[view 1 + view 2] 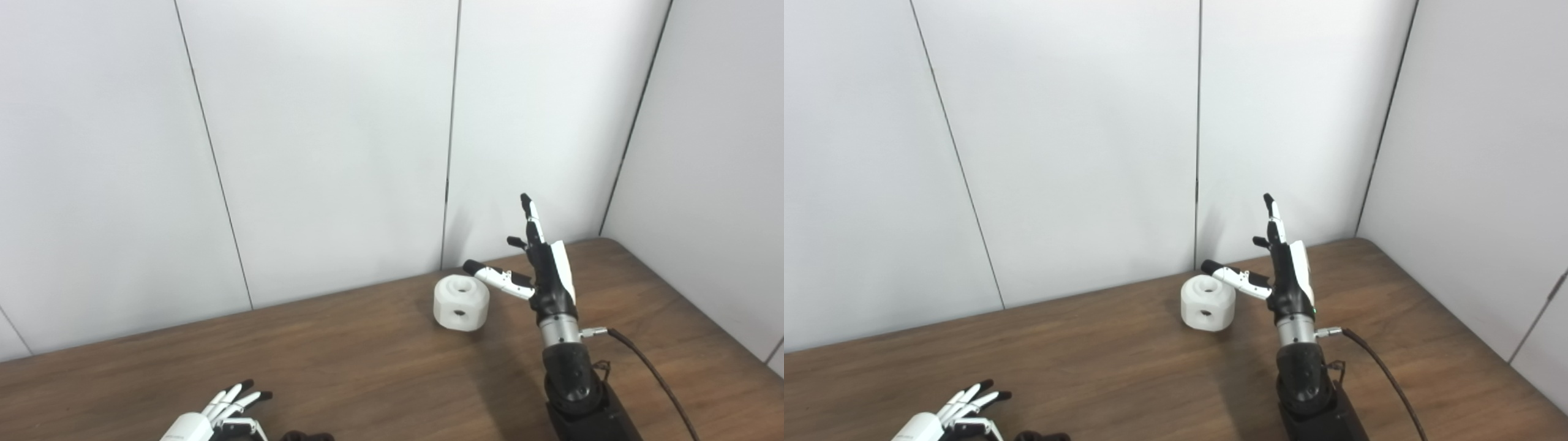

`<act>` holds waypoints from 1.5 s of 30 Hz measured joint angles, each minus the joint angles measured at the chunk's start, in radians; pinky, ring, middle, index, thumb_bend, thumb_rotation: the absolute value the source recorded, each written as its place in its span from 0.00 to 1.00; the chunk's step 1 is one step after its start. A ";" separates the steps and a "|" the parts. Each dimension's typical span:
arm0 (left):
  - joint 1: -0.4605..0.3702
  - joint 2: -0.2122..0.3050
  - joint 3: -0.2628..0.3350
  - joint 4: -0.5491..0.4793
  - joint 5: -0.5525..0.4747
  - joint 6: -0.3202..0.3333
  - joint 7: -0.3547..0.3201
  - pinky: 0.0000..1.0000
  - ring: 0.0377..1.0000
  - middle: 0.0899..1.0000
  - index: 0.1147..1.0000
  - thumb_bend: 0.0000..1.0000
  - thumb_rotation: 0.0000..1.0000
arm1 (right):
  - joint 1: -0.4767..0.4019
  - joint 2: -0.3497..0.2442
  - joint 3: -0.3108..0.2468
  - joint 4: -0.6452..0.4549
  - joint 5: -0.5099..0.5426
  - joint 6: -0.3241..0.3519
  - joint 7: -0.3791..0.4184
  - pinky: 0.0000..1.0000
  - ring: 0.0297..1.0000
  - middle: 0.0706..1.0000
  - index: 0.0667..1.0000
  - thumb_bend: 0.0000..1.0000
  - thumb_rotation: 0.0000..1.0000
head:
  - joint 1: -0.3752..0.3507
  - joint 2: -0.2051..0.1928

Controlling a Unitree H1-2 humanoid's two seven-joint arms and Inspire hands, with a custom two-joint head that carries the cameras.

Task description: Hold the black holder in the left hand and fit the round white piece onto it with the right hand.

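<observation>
The long brown wood-grain bench (343, 361) runs across the room against pale grey wall panels (331, 141), and most of its top is bare. Over its far right part stands the right robot hand (539, 269), raised upright on its black and silver forearm, fingers spread and pointing up, thumb stuck out sideways toward the left. It holds nothing. A dark cable (655, 380) trails from its wrist down toward the near edge.

Just beside that thumb, on the bench, sits the round white plastic piece (461, 302), a chunky faceted block with a hole in its top and a smaller hole in its side. The thumb tip seems to hover over its top edge; whether it touches I cannot tell.

Down at the near left edge, the left robot hand (229, 407) lies low with fingers apart and empty. Just to its right, a small black holder (308, 436) barely shows at the bottom of the view, mostly cut off, so its shape is unclear. It lies well apart from the white piece.

The step at hand looks like the two pickups. To do it well, I would have the right hand drop and close around the white piece's sides, keeping the top hole clear, while the left hand takes a firm hold of the holder.
</observation>
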 measured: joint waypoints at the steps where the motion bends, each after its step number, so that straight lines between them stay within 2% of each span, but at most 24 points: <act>1: 0.000 0.000 0.000 0.000 0.000 0.000 0.000 1.00 1.00 0.90 0.41 0.52 0.05 | 0.000 0.000 0.000 -0.001 0.011 0.000 0.006 0.03 0.04 0.04 0.04 0.63 0.00 | 0.000 0.000; 7: 0.000 0.000 0.000 0.001 0.000 0.000 0.000 1.00 1.00 0.90 0.41 0.52 0.05 | -0.001 0.013 -0.012 -0.034 0.080 0.001 0.043 0.05 0.05 0.05 0.04 0.61 0.00 | 0.000 0.002; 28: -0.001 0.000 0.000 0.000 0.000 0.000 0.000 1.00 1.00 0.91 0.41 0.52 0.05 | -0.001 0.008 -0.007 -0.034 0.032 0.000 0.041 0.03 0.04 0.03 0.04 0.63 0.00 | 0.003 0.018; 32: -0.001 0.000 0.000 -0.001 0.000 0.000 0.000 1.00 1.00 0.91 0.41 0.52 0.05 | 0.000 -0.001 0.007 -0.035 -0.022 0.000 0.040 0.03 0.03 0.03 0.04 0.61 0.00 | 0.005 0.026; 33: -0.001 0.000 0.000 -0.002 0.000 0.000 -0.001 1.00 1.00 0.91 0.41 0.52 0.05 | 0.001 -0.008 0.016 -0.037 -0.035 0.000 0.041 0.03 0.03 0.03 0.04 0.60 0.00 | 0.006 0.044; 39: 0.001 0.001 0.004 -0.021 0.000 0.017 -0.020 1.00 1.00 0.92 0.41 0.52 0.05 | 0.012 -0.057 0.071 -0.066 -0.107 -0.006 0.071 0.03 0.04 0.04 0.06 0.62 0.00 | 0.011 0.067; 43: 0.006 0.004 0.008 -0.060 0.000 0.051 -0.058 1.00 1.00 0.93 0.41 0.52 0.05 | 0.021 -0.076 0.090 -0.080 -0.127 -0.001 0.103 0.04 0.04 0.05 0.06 0.65 0.00 | 0.020 0.118; 45: 0.010 0.004 0.011 -0.080 0.000 0.065 -0.079 1.00 1.00 0.92 0.41 0.52 0.05 | 0.024 -0.078 0.098 -0.088 -0.129 -0.001 0.120 0.04 0.04 0.05 0.07 0.65 0.00 | 0.025 0.130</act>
